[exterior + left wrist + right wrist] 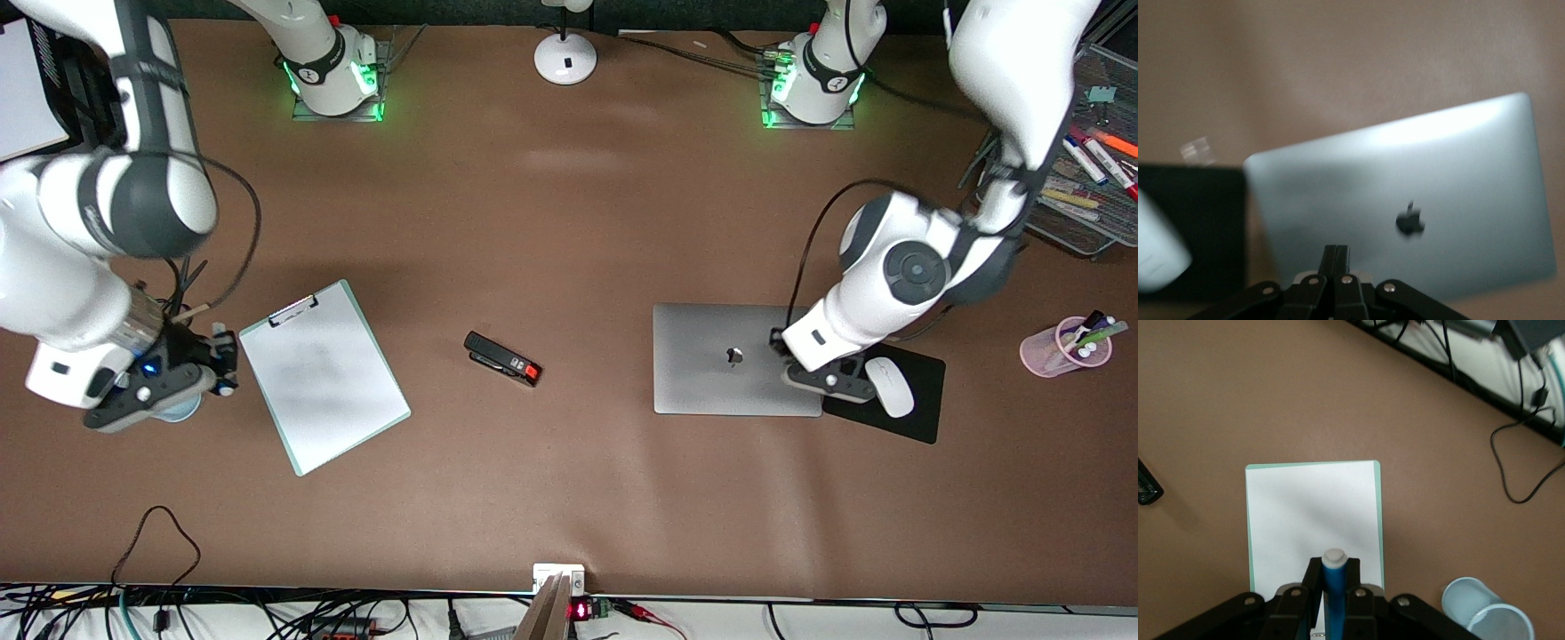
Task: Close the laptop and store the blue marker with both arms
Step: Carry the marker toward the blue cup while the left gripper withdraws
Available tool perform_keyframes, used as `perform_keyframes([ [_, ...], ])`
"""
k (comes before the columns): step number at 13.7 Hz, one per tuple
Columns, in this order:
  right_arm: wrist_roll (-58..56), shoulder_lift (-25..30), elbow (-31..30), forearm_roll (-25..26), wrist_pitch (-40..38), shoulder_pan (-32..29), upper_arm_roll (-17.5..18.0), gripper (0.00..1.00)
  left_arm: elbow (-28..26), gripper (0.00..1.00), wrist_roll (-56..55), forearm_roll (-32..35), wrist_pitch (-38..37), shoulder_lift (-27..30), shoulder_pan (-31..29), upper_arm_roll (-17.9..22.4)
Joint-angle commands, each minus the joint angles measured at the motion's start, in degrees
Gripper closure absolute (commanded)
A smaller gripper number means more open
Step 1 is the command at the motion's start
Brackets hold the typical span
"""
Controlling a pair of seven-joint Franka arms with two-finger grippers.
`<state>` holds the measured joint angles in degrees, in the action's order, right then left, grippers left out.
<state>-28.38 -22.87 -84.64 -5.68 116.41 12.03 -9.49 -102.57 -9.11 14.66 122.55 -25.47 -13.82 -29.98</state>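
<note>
My right arm hid most of the pale blue cup (1488, 619) in the front view, and the wrist view cut it at the edge. My right gripper (1333, 587) was clamped on the blue marker (1334, 587), over the clipboard (323, 375), near the cup. The marker lay along my fingers, its white end pointing outward. The laptop (711, 356) lay closed, beside the clipboard toward the left arm's end. My left gripper (1336, 257) hung over its lid edge, fingers pressed together, holding nothing.
</note>
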Motion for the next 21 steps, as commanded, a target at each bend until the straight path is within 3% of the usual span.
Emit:
perform_keyframes([
  [1,-7.2,2.0,0.8,-2.7,-0.5,-0.3,0.4,1.0,10.9,0.96,4.5,-2.1,-17.6,1.3,-1.3,-1.4],
  [4,-19.5,2.1,3.0,-9.4,-0.4,-1.7,-0.4,1.0,19.8,0.92,6.5,-3.8,-31.9,2.1,-2.3,-1.5],
  [7,-34.7,2.1,4.3,-16.9,-0.5,-7.0,-0.4,1.0,23.8,0.83,13.7,-5.8,-37.7,4.5,-4.4,-1.1],
  [8,-40.5,2.1,4.5,-19.7,-0.6,-8.9,-0.4,1.0,24.5,0.66,16.6,-6.5,-37.8,4.7,-5.3,-0.6],
  [10,-51.2,2.0,4.5,-25.7,-1.2,-12.7,-0.2,1.0,23.1,0.0,18.8,-6.9,-37.4,8.0,-4.6,2.6],
  [12,-60.2,1.3,4.5,-30.9,-3.5,-15.6,-0.2,1.0,21.4,0.0,18.8,-10.9,-37.4,11.5,8.0,18.2],
  [13,-63.6,0.6,4.4,-33.0,-5.6,-16.9,-0.1,1.0,20.4,0.0,18.8,-14.5,-37.3,12.3,11.0,23.8],
  [16,-75.0,-2.3,4.4,-40.2,-11.6,-21.5,-0.1,1.0,8.3,0.0,12.9,-15.5,-25.5,22.3,11.8,25.8],
  [19,-84.0,-4.1,4.5,-43.1,-15.0,-25.7,-0.1,1.0,1.2,0.0,11.0,-14.9,-25.1,28.0,16.0,29.3],
  [21,-87.9,-5.4,4.5,-43.3,-17.8,-28.3,0.0,1.0,2.2,0.0,11.1,-14.7,-25.4,26.9,16.2,29.7],
])
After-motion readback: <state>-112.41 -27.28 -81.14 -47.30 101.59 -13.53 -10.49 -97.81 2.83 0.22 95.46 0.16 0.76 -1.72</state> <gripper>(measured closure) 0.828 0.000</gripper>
